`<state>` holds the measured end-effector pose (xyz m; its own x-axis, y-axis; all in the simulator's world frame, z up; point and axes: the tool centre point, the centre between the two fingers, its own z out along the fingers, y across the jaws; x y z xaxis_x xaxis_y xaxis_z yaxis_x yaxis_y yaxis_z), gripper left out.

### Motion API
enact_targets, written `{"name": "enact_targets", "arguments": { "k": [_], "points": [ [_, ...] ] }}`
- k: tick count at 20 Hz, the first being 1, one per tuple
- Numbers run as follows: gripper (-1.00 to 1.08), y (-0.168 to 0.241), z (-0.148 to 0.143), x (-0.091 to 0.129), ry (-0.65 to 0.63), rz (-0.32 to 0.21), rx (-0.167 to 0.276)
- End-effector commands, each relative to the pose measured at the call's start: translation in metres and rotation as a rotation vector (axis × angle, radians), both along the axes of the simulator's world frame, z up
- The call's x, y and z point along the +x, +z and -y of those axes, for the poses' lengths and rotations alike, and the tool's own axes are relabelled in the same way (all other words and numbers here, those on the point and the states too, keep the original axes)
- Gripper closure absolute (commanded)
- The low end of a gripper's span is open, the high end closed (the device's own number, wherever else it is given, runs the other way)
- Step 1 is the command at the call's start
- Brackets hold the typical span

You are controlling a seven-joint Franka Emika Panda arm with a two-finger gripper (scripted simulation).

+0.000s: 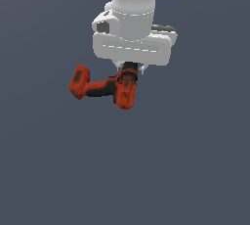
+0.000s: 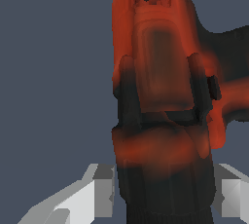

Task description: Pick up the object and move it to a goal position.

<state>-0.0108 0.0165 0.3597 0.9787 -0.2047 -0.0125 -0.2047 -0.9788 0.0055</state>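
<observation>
The object, a small red-orange power drill [image 1: 105, 88] with black trim, hangs under my white gripper [image 1: 130, 70]. Its motor body sits between the fingers, and its handle and blocky battery base [image 1: 78, 82] stick out toward the exterior view's left. The gripper is shut on the drill's body. In the wrist view the drill [image 2: 160, 86] fills the frame close up and blurred, with the pale fingers [image 2: 99, 194] on either side of its black front end. The fingertips themselves show on either side of the drill.
A plain dark grey-blue surface [image 1: 195, 160] lies all around and below. No other objects or edges show.
</observation>
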Motion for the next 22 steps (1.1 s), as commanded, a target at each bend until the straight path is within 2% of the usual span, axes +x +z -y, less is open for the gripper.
{"name": "enact_targets", "arguments": {
  "k": [1, 11, 22],
  "points": [
    [1.08, 0.032, 0.005, -0.005, 0.0, 0.008, 0.0],
    [1.08, 0.107, 0.019, -0.018, 0.001, 0.008, -0.001],
    [1.08, 0.126, 0.022, -0.02, 0.001, 0.008, -0.001]
  ]
}}
